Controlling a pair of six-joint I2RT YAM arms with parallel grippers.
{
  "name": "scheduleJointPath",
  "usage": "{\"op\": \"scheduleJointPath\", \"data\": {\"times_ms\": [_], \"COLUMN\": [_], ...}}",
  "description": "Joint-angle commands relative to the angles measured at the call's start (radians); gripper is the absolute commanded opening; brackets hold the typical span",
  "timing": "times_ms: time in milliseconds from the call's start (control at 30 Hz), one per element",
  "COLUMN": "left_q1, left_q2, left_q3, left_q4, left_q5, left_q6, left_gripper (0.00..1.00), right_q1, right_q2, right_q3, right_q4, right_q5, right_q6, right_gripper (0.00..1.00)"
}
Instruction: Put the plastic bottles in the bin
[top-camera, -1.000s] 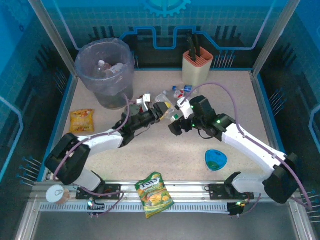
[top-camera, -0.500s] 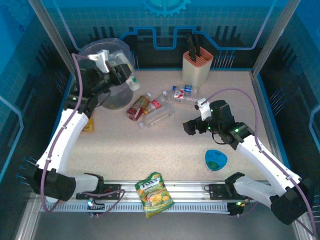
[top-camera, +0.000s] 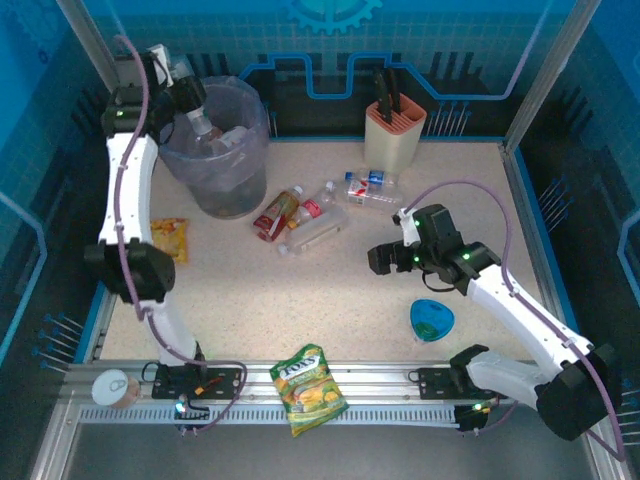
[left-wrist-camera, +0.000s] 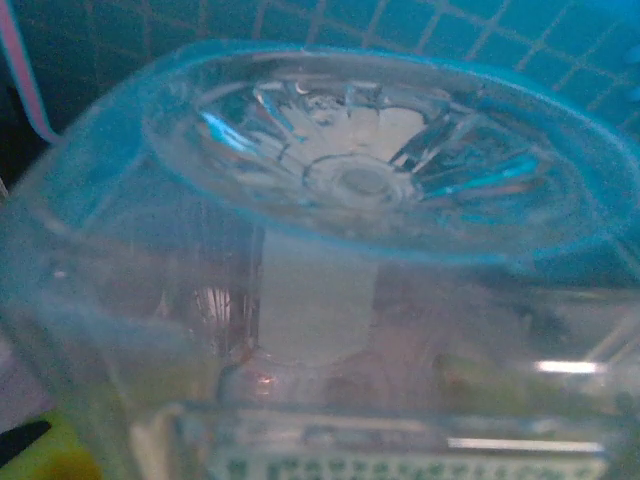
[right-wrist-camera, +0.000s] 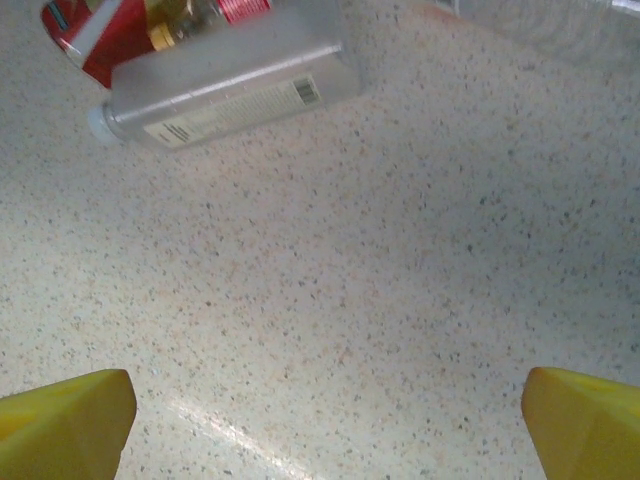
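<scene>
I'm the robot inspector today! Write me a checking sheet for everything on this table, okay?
Surface: speckled table, no spills seen.
Job's things: several bottles lie loose mid-table; more sit inside the bin; a clear bottle is right against the left wrist camera.
Clutter: snack bags, blue bowl, tin can, knife holder.
Grippers: left gripper at the bin's rim, grip unclear; right gripper open, empty, above the table.
Cables: purple cable along each arm, no snag seen.
Surroundings: blue walls, metal frame.

I am counting at least four plastic bottles (top-camera: 278, 213) lying on the table (top-camera: 330, 290) and two more showing inside the single bin (top-camera: 228, 192). I am also seeing two snack bags (top-camera: 310, 388), one tin can (top-camera: 113, 388), one blue bowl (top-camera: 432, 320) and one knife holder (top-camera: 395, 135).
</scene>
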Motion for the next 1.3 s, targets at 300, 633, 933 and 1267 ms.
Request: {"op": "scheduleJointPath", "data": {"times_ms": [300,633,933,1267], "left_q1": [-0.005,-0.008,-0.018,-0.033], "left_q2": [0.278,0.302,0.244,0.129], "left_q3": [0.220,0.201,0.206,0.206], "left_q4": [-0.287,-0.301,-0.304,-0.313], "left_q5": [-0.086,-0.048,-0.041,-0.070], "left_q6": [0.113,0.140,0.171,0.202], "left_gripper": [0.40,0.78,0.99,0.99], "right_q1": [-0.015,-0.015,-0.015,-0.038], "right_q2": [-0.010,0.010,0.017,0.024], "right_q3": [-0.017,-0.020,-0.029,-0.010], "right_q4": [-0.114,-0.090,-0.068,-0.060], "right_q5": [0.047,0.036,0.012,-0.003], "right_q6": [0.021,0.014,0.026,0.101], "right_gripper": [1.00,1.00,1.00,1.00]}}
